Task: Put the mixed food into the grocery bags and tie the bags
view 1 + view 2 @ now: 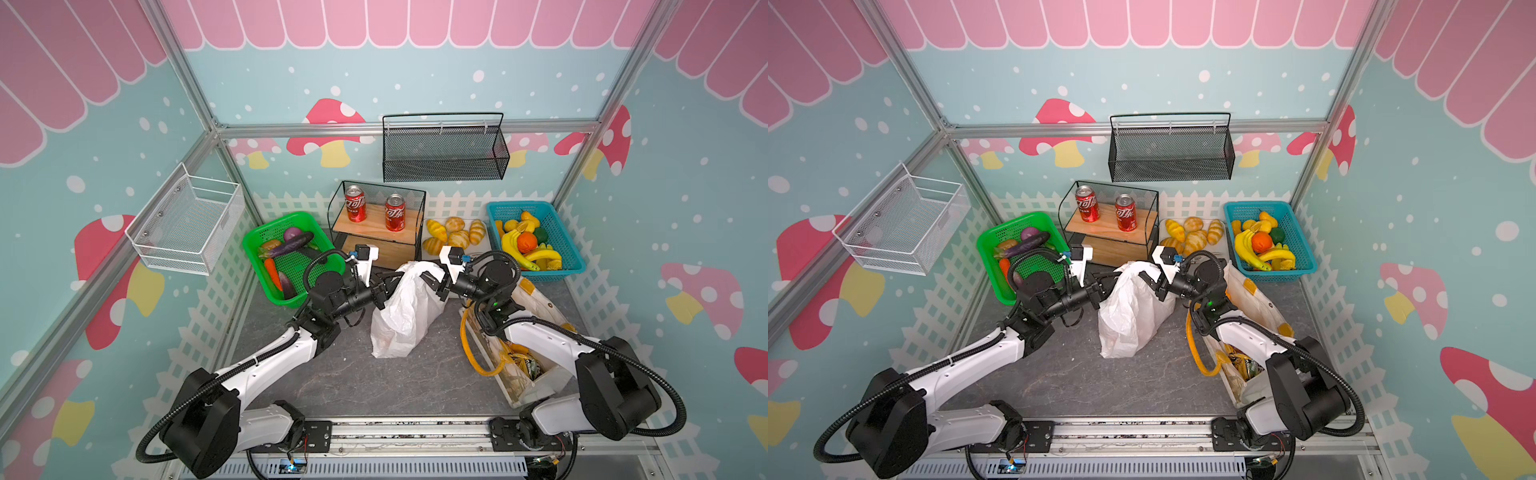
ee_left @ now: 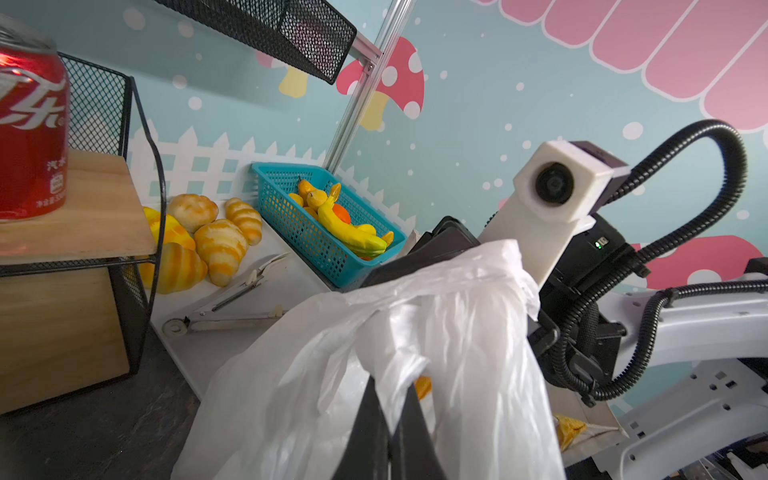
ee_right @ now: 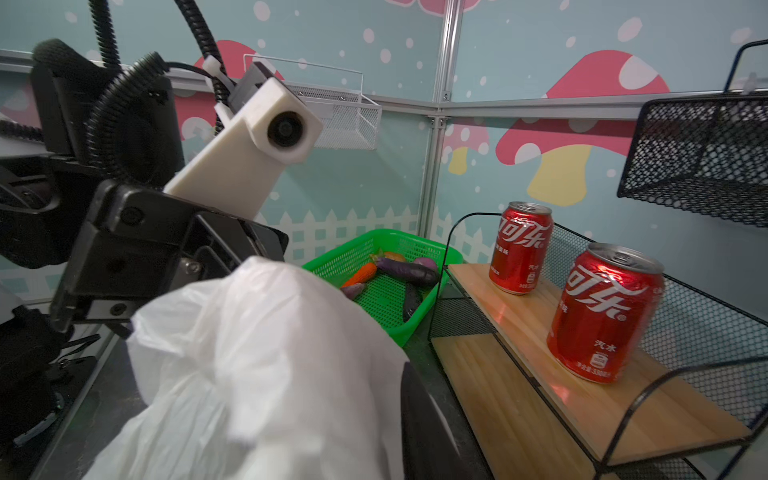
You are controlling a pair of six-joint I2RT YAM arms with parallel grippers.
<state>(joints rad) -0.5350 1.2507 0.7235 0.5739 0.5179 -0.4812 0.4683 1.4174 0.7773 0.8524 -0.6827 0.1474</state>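
A crinkly white plastic grocery bag (image 1: 409,316) (image 1: 1133,316) stands mid-table between both arms. My left gripper (image 2: 390,388) (image 1: 384,286) is shut on a fold of plastic near the bag's top, and something orange (image 2: 424,386) shows through the film. My right gripper (image 1: 434,286) (image 1: 1156,284) is at the bag's top on the other side. Only one of its fingers (image 3: 419,415) shows, because plastic hides the rest. A cream tote (image 1: 538,301) with yellow handles lies under the right arm, with snack packets (image 1: 523,361) inside. Toy vegetables (image 1: 286,249) lie in a green basket (image 1: 257,266).
A wire shelf with two red cans (image 1: 376,216) stands behind the bag. Bread rolls (image 1: 455,235) sit on a white tray beside white tongs (image 2: 232,299). A blue fruit basket (image 1: 569,249) is back right. A black wire basket (image 1: 444,149) and a white one (image 1: 187,220) hang on the walls.
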